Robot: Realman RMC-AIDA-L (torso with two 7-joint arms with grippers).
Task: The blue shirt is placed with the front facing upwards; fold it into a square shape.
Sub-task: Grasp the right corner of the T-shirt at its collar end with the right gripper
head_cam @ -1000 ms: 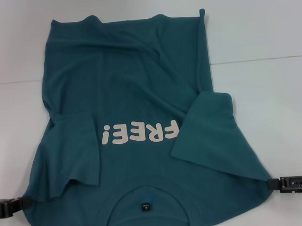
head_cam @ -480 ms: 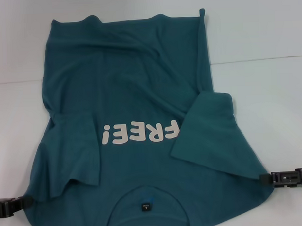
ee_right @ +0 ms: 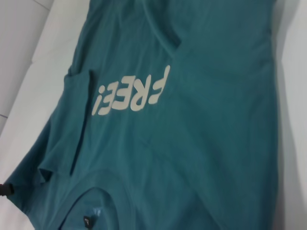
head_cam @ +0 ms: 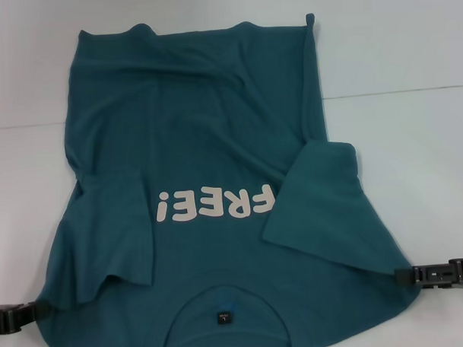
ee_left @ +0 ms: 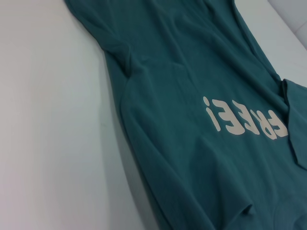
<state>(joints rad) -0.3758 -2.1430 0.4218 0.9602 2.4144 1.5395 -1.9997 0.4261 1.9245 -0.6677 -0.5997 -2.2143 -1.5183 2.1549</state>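
The blue shirt (head_cam: 208,144) lies flat on the tabletop (head_cam: 412,121), collar nearest the robot and hem at the far side, its lettering (head_cam: 216,203) facing up. Both sleeves are folded inward onto the body, one on each side of the lettering. The left gripper (head_cam: 16,316) sits at the shirt's near left shoulder edge, the right gripper (head_cam: 433,274) at its near right shoulder edge.

Black, blocky pincer (head_cam: 406,276) housings
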